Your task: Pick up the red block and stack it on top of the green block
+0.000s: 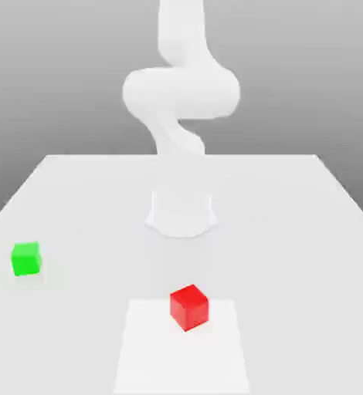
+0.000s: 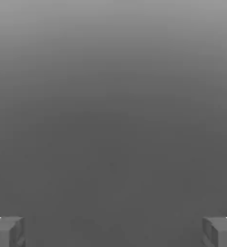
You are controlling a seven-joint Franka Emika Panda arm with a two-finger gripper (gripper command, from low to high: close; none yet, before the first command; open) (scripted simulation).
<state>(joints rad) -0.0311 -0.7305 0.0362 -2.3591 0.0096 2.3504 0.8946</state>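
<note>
- The red block (image 1: 188, 306) rests on the white table (image 1: 293, 224), near the front edge in the exterior view, close to the centre line. It is turned so that one vertical edge faces the camera.
- The block stands on a paler rectangular patch (image 1: 146, 355) of the table surface.
- The green block (image 1: 26, 258) rests on the same table, well apart from the red block, toward the exterior view's left and slightly farther back.
- Both blocks are free; nothing touches either one.
- The gripper (image 2: 113, 231) is fully open: its two grey fingertips (image 2: 7, 231) stand at opposite edges of the hand view, with an empty gap between them.
- The white arm (image 1: 181, 96) rises from its round base (image 1: 181, 214) behind the blocks.
</note>
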